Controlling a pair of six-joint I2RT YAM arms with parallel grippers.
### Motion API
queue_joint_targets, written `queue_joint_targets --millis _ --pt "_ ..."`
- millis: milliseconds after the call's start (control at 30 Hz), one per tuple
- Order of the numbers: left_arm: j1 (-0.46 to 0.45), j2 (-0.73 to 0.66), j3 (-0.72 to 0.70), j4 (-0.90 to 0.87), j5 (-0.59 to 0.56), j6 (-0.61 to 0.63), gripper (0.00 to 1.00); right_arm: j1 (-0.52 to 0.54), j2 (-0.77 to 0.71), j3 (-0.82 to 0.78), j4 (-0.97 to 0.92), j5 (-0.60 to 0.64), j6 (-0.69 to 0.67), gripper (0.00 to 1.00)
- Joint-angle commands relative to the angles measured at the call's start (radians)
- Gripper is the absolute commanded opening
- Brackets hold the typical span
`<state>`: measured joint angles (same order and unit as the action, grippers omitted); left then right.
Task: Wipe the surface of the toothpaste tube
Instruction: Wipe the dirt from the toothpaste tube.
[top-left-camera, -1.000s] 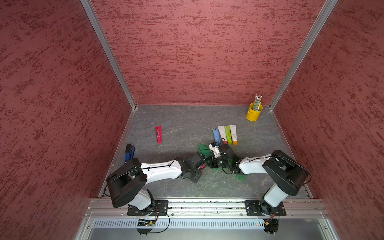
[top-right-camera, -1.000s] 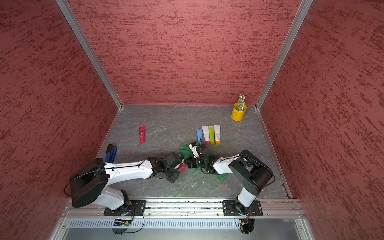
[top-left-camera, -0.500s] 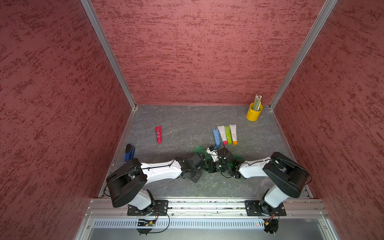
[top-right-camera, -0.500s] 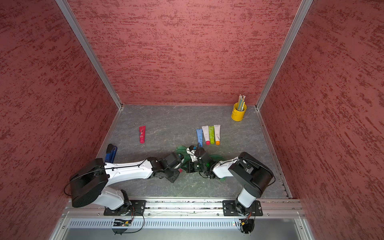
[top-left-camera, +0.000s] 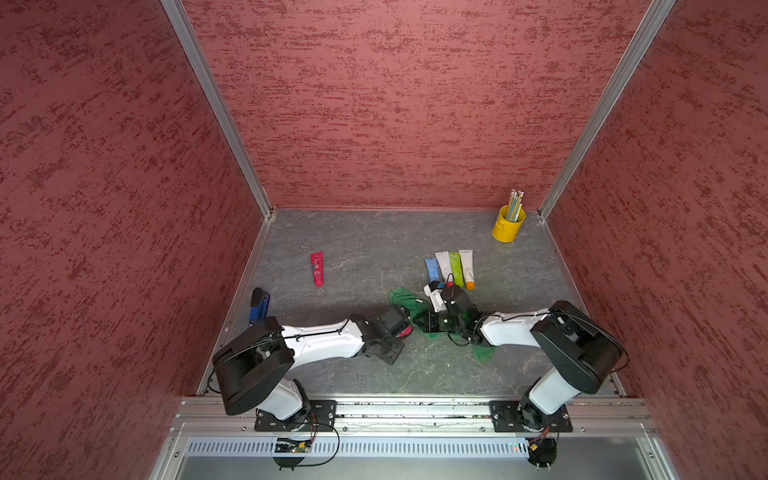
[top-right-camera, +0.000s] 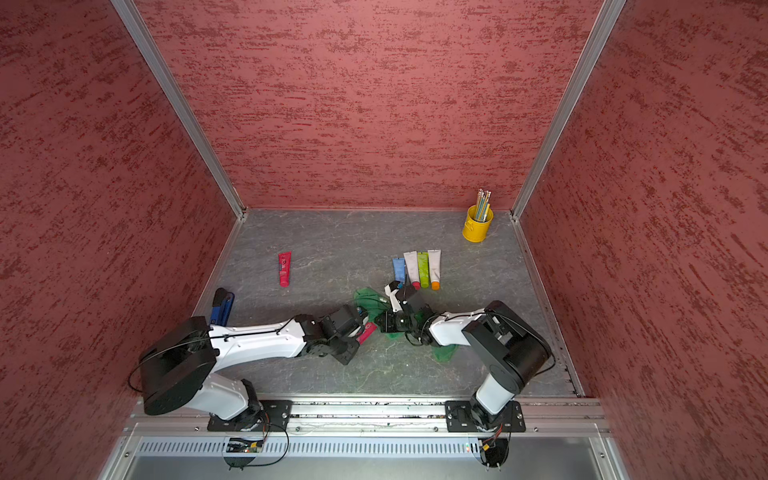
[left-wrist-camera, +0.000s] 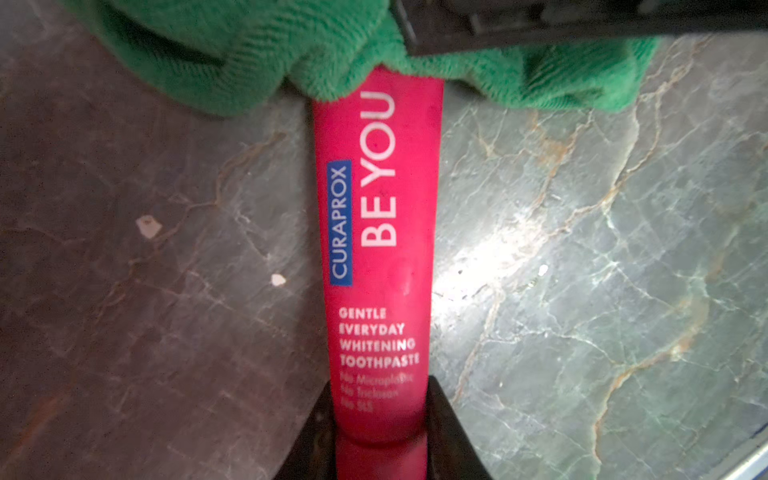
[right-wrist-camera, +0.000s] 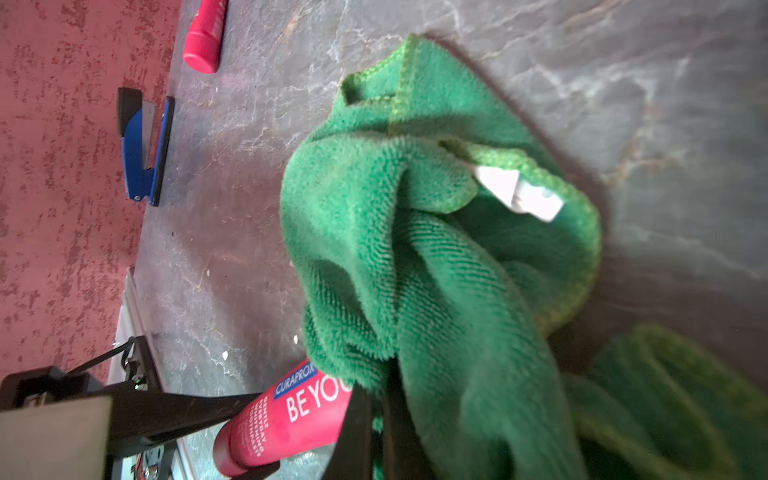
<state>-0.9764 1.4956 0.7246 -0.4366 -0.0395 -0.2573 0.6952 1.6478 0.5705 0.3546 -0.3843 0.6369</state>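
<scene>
Toothpaste tube (left-wrist-camera: 376, 249), pink-red and marked Curaprox Be You, is gripped at its cap end by the left claw (left-wrist-camera: 380, 419), over the marbled grey table (left-wrist-camera: 582, 249) near its front middle. Its far end is covered by a green microfibre cloth (right-wrist-camera: 436, 270), which is clenched in the right claw (right-wrist-camera: 373, 419).

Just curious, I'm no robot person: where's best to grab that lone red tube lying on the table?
Probably the middle of the red tube, from straight above, jaws across its narrow width: it lies flat on the table, both long sides free.
</scene>
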Motion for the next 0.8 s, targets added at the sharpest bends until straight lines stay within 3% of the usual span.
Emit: queue_joint_targets --millis 0,100,233,400,600,767 --pt "-0.004 -0.004 -0.002 0.012 -0.013 -0.004 0.14 0.086 0.068 -0.016 0.026 -0.115 0.038 0.00" --pt "-0.004 0.003 0.002 0.010 -0.015 -0.003 0.13 0.163 0.106 -0.031 0.128 -0.185 0.108 0.00" --pt "-0.004 -0.004 0.000 0.010 -0.016 -0.005 0.13 0.179 0.102 -0.054 0.169 -0.183 0.131 0.00" --pt "-0.005 -0.007 -0.002 0.011 -0.017 -0.005 0.13 0.083 0.047 -0.026 0.018 -0.069 0.041 0.00" --pt "-0.008 -0.012 -0.007 0.014 -0.021 -0.007 0.12 -0.028 0.006 0.057 -0.172 0.152 -0.076 0.00" --pt "-0.008 0.002 0.001 0.011 -0.016 -0.002 0.12 -0.036 0.040 0.066 -0.130 0.083 -0.073 0.00"
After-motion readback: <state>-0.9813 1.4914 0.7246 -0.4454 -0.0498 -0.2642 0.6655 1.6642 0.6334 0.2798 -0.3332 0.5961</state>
